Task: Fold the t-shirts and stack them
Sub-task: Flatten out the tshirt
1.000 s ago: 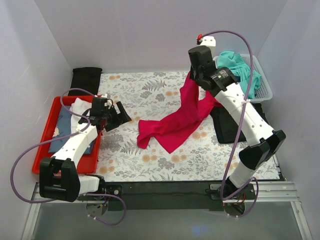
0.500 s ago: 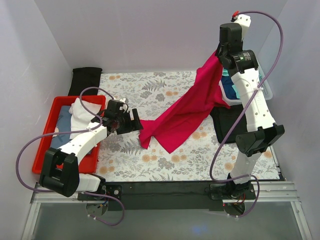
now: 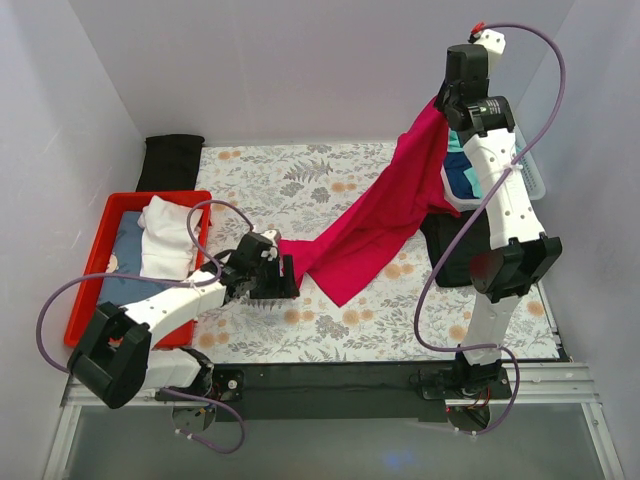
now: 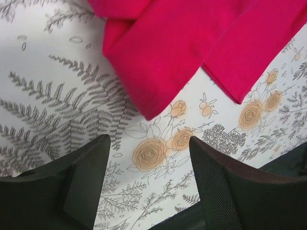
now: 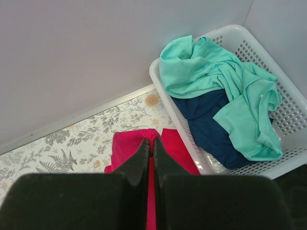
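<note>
My right gripper point(image 3: 446, 102) is raised high at the back right, shut on a bunched edge of the crimson t-shirt point(image 3: 375, 225). The cloth hangs from it in a long slope down to the table. In the right wrist view the red cloth point(image 5: 127, 146) is pinched at the fingertips of my right gripper point(image 5: 151, 142). My left gripper point(image 3: 284, 281) hovers low over the flowered cover, open, nothing between its fingers. The shirt's lower corner point(image 4: 158, 57) lies just beyond my left gripper point(image 4: 147, 142). A teal t-shirt point(image 5: 216, 72) and a navy t-shirt point(image 5: 206, 122) lie in the basket.
The white basket point(image 5: 288, 108) stands at the back right corner. A black t-shirt point(image 3: 452, 252) lies on the table under the right arm. A red tray point(image 3: 88, 290) at the left holds white cloth point(image 3: 165, 232) and a blue folded piece point(image 3: 125, 268). A black pad point(image 3: 170, 160) lies back left.
The right arm has lifted the crimson shirt up and to the right, stretching it. The left gripper has moved from the tray to the shirt's lower corner, and its jaws have narrowed a little.
</note>
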`<state>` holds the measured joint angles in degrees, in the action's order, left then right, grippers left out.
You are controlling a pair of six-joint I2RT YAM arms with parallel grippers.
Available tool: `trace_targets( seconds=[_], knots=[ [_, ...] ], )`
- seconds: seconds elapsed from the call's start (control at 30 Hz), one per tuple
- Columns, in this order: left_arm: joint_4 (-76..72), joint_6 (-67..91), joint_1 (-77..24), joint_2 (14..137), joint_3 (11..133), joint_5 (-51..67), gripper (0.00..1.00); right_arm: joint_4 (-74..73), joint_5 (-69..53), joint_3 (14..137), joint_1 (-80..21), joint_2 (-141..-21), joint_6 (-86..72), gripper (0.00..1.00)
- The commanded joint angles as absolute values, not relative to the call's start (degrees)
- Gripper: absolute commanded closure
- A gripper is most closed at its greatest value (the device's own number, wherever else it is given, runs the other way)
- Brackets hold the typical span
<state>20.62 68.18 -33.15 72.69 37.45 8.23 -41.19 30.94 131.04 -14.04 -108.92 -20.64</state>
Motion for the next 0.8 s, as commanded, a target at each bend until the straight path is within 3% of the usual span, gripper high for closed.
trace_targets(
  seconds=[0.0,0.2,0.37,0.77],
  knots=[
    [17.14,74.25,-34.19,67.50,36.04,0.72,0.35,-36.65,29.27,133.68,-13.54,-109.34,-21.45,0.99],
    [13.54,80.77,-35.68,69.86,36.30,-2.81,0.37,-36.04,28.04,133.95,-13.27,-109.25,-20.13,0.99],
    [11.34,83.23,-37.35,73.65,36.74,-3.86,0.46,-35.86,27.33,134.03,-12.83,-108.90,-19.42,0.99],
    [8.71,86.04,-39.55,76.28,35.16,-6.86,0.48,-35.68,25.14,133.33,-12.13,-108.90,-19.07,0.99]
  ],
)
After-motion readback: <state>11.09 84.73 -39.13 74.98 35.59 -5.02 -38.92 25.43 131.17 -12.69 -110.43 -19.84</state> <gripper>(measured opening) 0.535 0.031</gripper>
